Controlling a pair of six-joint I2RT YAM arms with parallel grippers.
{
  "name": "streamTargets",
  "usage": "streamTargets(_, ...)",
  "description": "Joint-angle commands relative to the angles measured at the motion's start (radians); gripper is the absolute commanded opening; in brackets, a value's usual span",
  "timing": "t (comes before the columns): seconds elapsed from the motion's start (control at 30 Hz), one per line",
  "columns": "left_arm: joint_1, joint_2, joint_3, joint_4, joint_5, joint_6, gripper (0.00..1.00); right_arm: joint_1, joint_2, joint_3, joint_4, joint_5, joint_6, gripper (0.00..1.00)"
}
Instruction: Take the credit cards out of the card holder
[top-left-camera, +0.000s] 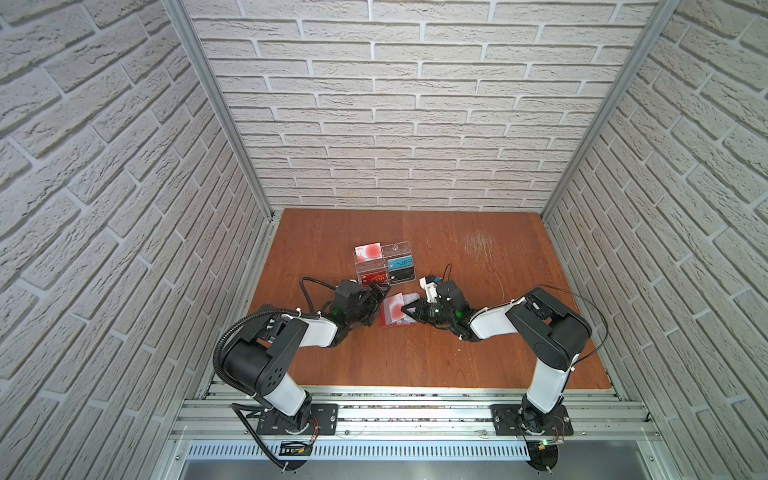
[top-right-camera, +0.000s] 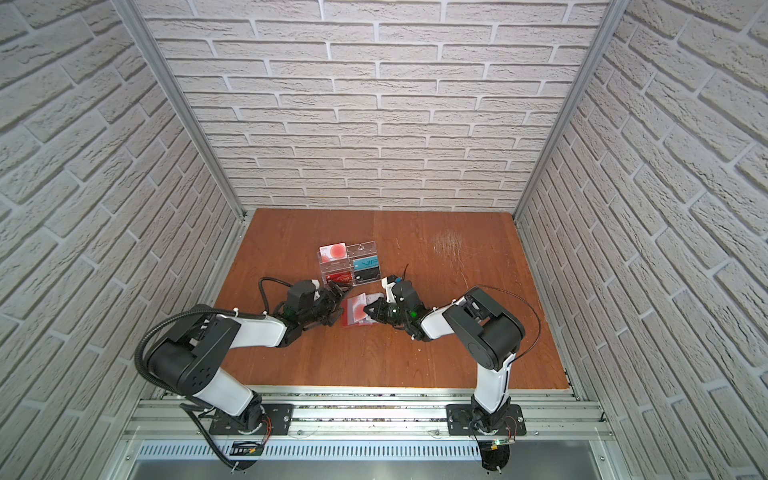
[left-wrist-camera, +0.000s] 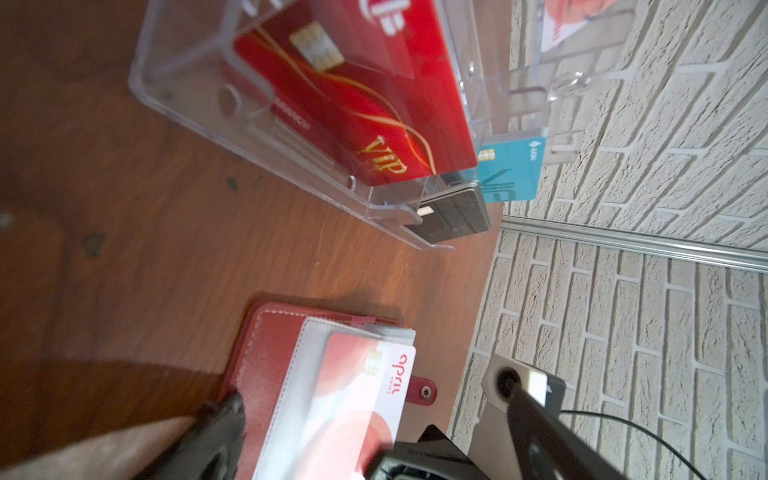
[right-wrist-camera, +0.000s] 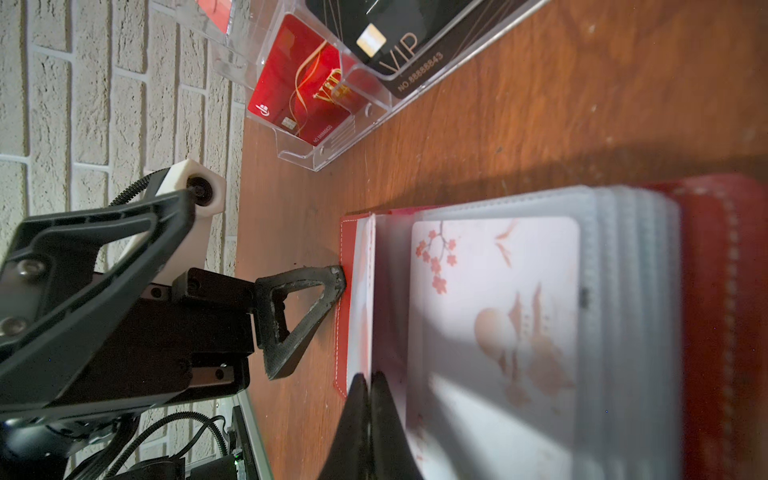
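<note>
**Card caught at the edge as a single fingertip braces the holder**

Brick-patterned walls (top-left-camera: 374, 104) box in the wooden worktop (top-left-camera: 457, 353), where the red card holder (left-wrist-camera: 270, 336) lies open and flat between the two arms. The right gripper (right-wrist-camera: 370, 384) is closed to a sliver, with the edge of the white card with red circles (left-wrist-camera: 353, 395) between its tips. Whether the clear sleeve (left-wrist-camera: 307, 365) is caught along with it cannot be told. Opposite, the left gripper (top-left-camera: 376, 305) stands spread wide and holds nothing, one fingertip (right-wrist-camera: 332, 278) touching the rim of the holder's cover.

The hold is narrow and on a slick edge, so a pull could let the card slip free. If the sleeve drags, the light holder may slide or lift with the card, because only that one fingertip braces it. The fingertip sits at the very rim, where it could skid off. The acrylic rack (top-left-camera: 397, 249) stands near the left gripper's tips, within reach of a stray swing.

The pinched card lies crosswise to the right gripper's reach, its long axis running toward the rack, chip end leading. A white card with blossom marks (right-wrist-camera: 494, 332) sits sleeved just below the right gripper, lined up the same way. The snap tab (left-wrist-camera: 424, 390) juts out on the right gripper's side.
</note>
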Motion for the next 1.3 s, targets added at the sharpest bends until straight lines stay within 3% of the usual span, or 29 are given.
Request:
streamTargets(0.0,0.006,0.02,-0.05,-0.153,0.0,0.009,0.98,-0.013,-0.05,-0.013,-0.018,0.005,-0.031,0.06)
streamTargets(0.8,0.007,-0.027,-0.022,-0.232,0.04,0.053,0.98,-0.023,-0.209,0.033,-0.369,0.081,-0.203,0.06)
streamTargets(0.93,0.007,-0.061,-0.022,-0.269,0.046,0.071,0.98,-0.023,-0.235,0.038,-0.413,0.088,-0.22,0.06)
streamTargets(1.27,0.09,-0.24,0.009,-0.482,0.085,0.2,0.98,-0.027,-0.352,0.164,-0.732,0.144,-0.372,0.06)
